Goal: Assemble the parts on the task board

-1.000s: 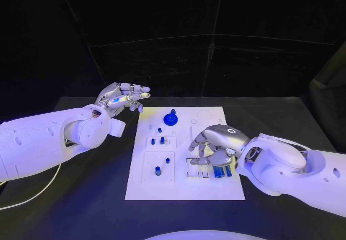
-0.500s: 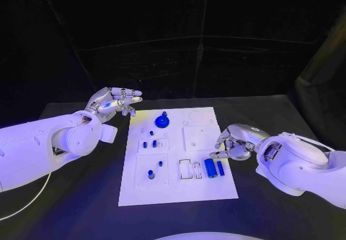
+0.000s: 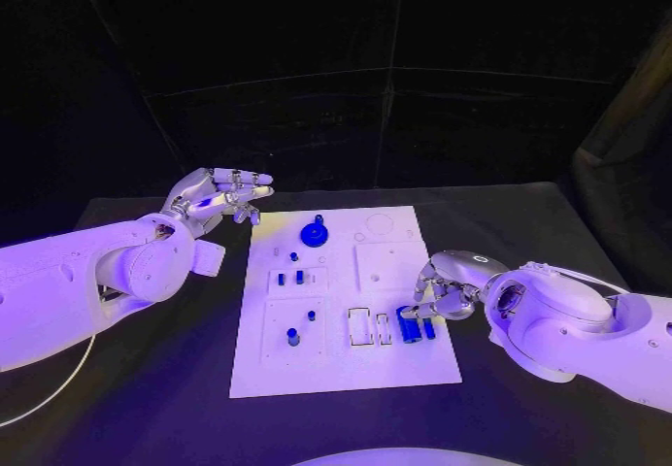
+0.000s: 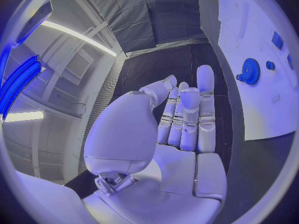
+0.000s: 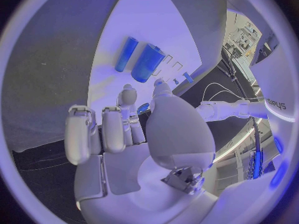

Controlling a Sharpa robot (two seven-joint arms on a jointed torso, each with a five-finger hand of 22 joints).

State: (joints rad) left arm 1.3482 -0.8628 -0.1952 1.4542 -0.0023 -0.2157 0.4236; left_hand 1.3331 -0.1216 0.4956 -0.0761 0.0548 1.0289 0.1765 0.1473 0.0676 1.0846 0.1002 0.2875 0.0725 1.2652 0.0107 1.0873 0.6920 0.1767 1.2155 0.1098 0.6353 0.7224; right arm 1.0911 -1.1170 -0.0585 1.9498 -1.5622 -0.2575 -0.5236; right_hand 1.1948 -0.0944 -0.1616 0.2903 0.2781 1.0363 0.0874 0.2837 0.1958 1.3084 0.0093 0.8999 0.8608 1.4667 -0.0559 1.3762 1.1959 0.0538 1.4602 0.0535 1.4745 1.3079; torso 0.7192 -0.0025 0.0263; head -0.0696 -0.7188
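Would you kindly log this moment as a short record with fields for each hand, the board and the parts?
left hand: raised off the board's far left corner, holds nothing
right hand: at the board's right edge, fingers curled, holds nothing
task board: flat on the table
two blue cylinders: lying side by side by the right hand
blue gear: at the far end

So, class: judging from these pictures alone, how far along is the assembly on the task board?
Early on, it seems. Done: a blue gear and small blue pegs sit on the task board. In hand: nothing; the right hand hovers by two blue cylinders lying loose, the left hand is raised off the board. Left: seating those cylinders.
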